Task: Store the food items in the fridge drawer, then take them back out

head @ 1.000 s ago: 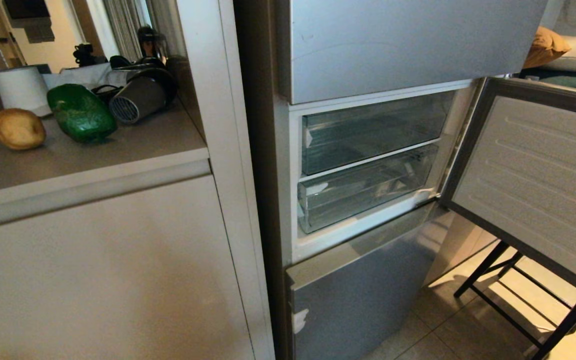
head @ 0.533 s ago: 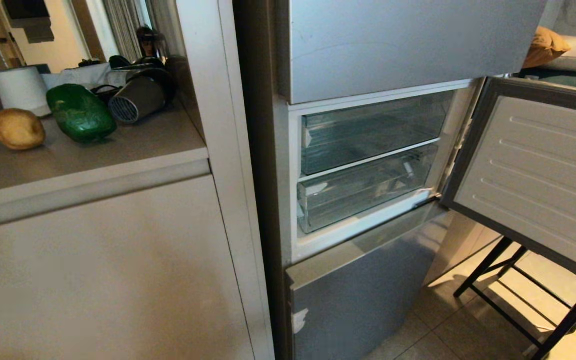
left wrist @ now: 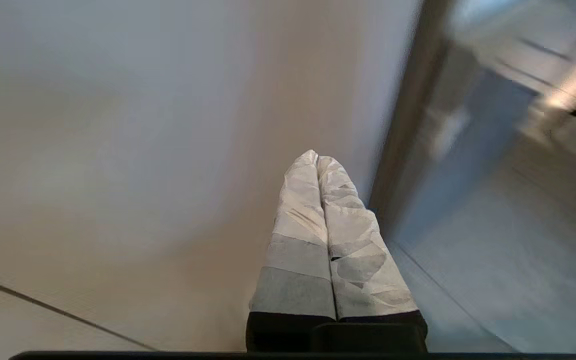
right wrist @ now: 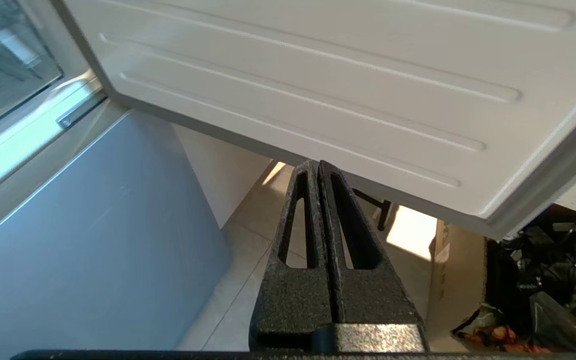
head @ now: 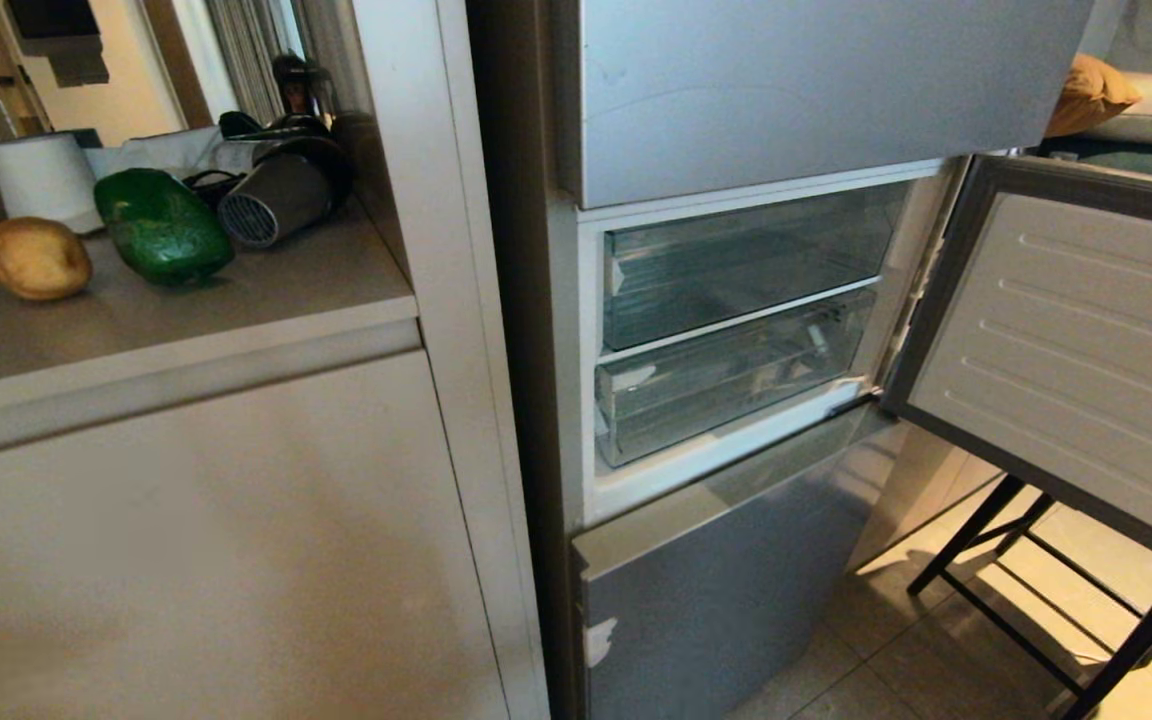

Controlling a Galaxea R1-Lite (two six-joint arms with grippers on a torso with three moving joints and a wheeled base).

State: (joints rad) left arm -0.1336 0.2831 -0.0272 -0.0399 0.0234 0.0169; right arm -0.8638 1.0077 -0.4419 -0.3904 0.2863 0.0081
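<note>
Two food items on the beige counter (head: 236, 300), left of the fridge (head: 786, 90): one tan-brown oval potato (head: 37, 259) and, just beside it, one glossy dark green lobed pepper (head: 162, 226); neither is gripped. Two clear plastic drawers inside, both pushed in, upper drawer (head: 746, 262) over lower drawer (head: 731, 375), ridged walls, thick front lip; fridge door (head: 1086, 350) swung wide at right. Left gripper (left wrist: 318, 159): taped fingers pressed together, holding nothing, low by the cabinet front. Right gripper (right wrist: 318, 165): black fingers fully closed, empty, under the door's lower edge.
</note>
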